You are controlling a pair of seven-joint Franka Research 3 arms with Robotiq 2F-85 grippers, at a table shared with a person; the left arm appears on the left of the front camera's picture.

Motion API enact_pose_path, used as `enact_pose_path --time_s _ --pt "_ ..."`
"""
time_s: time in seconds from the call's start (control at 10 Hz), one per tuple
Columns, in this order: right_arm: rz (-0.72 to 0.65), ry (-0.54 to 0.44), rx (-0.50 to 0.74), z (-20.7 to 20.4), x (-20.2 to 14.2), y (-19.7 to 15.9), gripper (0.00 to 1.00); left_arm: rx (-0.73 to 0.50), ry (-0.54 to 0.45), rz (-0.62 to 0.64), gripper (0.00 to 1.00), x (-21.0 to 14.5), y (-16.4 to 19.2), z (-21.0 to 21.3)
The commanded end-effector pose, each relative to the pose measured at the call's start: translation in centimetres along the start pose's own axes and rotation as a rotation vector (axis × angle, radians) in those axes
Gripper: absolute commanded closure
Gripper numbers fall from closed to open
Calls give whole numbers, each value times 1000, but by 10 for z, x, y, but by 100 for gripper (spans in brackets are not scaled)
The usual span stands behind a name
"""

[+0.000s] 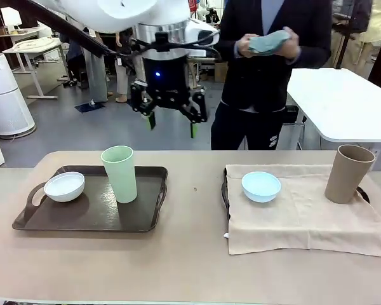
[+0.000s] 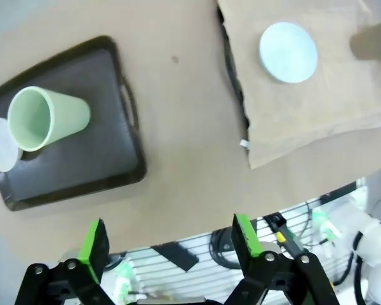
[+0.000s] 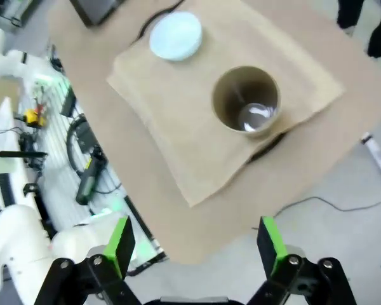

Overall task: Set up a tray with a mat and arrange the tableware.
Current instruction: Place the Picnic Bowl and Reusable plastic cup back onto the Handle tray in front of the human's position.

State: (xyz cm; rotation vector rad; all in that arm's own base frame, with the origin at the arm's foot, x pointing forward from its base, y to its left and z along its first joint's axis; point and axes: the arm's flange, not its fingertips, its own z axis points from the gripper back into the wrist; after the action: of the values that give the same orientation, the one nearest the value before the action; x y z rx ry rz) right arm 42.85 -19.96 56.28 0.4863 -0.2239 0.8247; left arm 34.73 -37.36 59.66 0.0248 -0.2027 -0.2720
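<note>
Two trays sit on a tan table (image 1: 190, 267): the left tray (image 1: 146, 210) holds a white bowl (image 1: 64, 186) and green cup (image 1: 119, 173); the right tray (image 1: 225, 190), under a mat (image 1: 305, 222), bears a blue bowl (image 1: 261, 186) and tan cup (image 1: 348, 173). A person (image 1: 267, 70) stands beyond on grey floor (image 1: 82, 133). The left gripper (image 1: 172, 125) hangs high above the table, jaws apart. Left wrist view: it looks down between the trays. Right wrist view: the right gripper (image 3: 193, 244) hangs off to the side of the tan cup, jaws apart.

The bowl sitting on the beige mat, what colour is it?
The bowl is light blue, seen best in the front view.
</note>
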Motion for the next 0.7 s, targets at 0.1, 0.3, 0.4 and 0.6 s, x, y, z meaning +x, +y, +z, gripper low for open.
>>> enact_pose_path --time_s 0.1,0.3,0.4,0.6 --pt "-202 137 -156 -19 18 20 0 28 9 44 0 -14 30 6" --pt "-344 249 -304 -44 50 63 0 52 19 71 0 -30 67 14" --pt "-406 316 -360 -53 61 83 0 81 54 71 0 -38 86 18" --pt "-478 332 -466 -61 69 99 0 156 70 109 0 -57 121 30"
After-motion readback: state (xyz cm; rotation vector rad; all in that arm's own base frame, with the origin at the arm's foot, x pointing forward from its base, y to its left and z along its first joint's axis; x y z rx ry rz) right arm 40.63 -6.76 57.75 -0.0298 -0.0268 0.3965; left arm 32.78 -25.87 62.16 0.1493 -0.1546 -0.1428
